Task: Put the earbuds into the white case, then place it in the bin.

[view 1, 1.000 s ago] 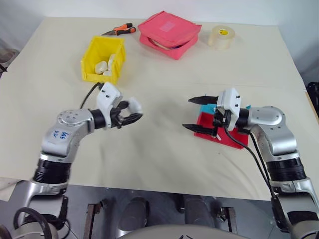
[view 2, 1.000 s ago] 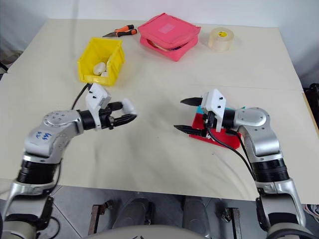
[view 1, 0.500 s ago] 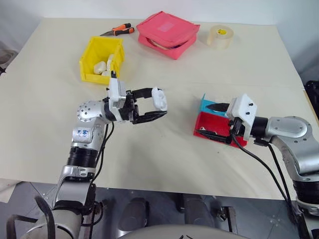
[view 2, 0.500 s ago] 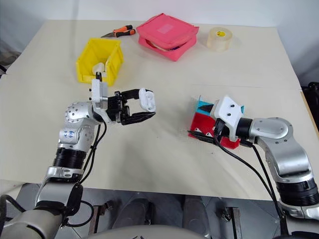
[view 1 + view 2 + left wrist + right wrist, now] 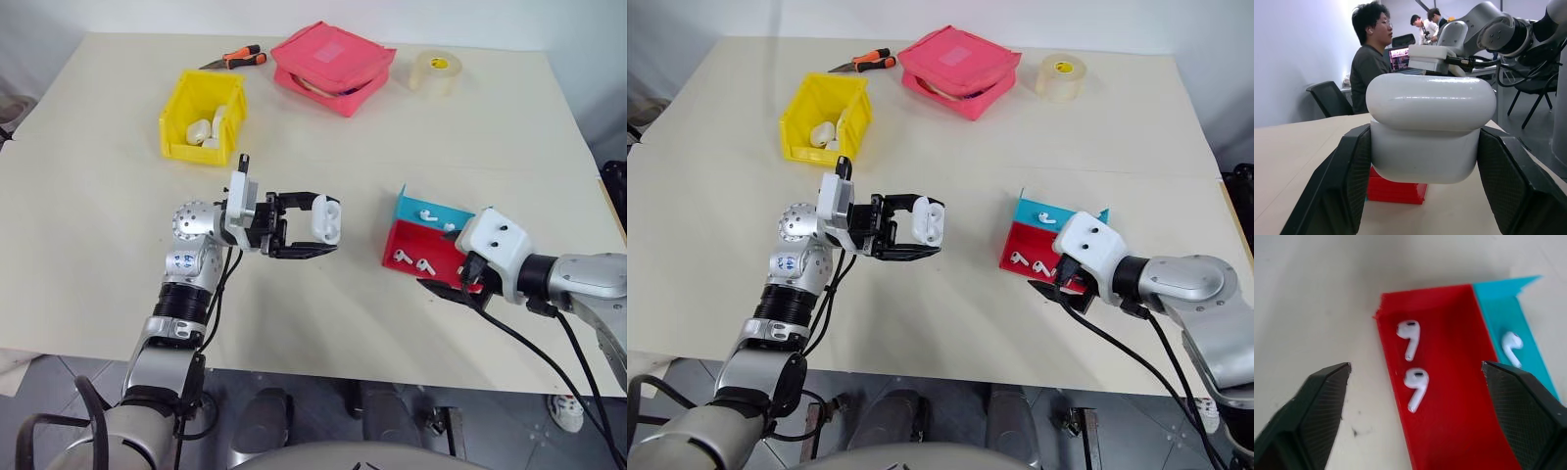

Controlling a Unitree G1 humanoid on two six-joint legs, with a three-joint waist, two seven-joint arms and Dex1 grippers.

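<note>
- Your right gripper [image 5: 1415, 418] stands spread wide with nothing between its fingers, pointing down at the red tray [image 5: 1449, 382]. The tray lies straight ahead of the fingertips, just beyond them.
- Two of the earbuds [image 5: 1409, 336] lie in the red tray, one behind the other along your line of approach. Both long axes run roughly along the tray's length, bulb ends away from you and stems trailing back toward the gripper.
- A third earbud [image 5: 1511, 346] lies in the adjoining blue tray [image 5: 1508, 318], off to the side of the right-hand finger — treat it as the farther pick.
- Your left gripper [image 5: 328, 232] is pressed onto the white case [image 5: 326, 216] and holds it above the table [image 5: 323, 127], between the bin [image 5: 186, 98] and the trays. In the head views the case shows two dark sockets, so the lid appears to be open.
- The right arm is clearly the nearer one to the earbuds; the left is well apart from them and already occupied.
- The decisive relation — the nearer earbud [image 5: 1416, 387] sits close to centre between your right fingers, so the closing line would cross its stem.
- The bin sits on the far left side of the table and already holds some pale items.
</note>
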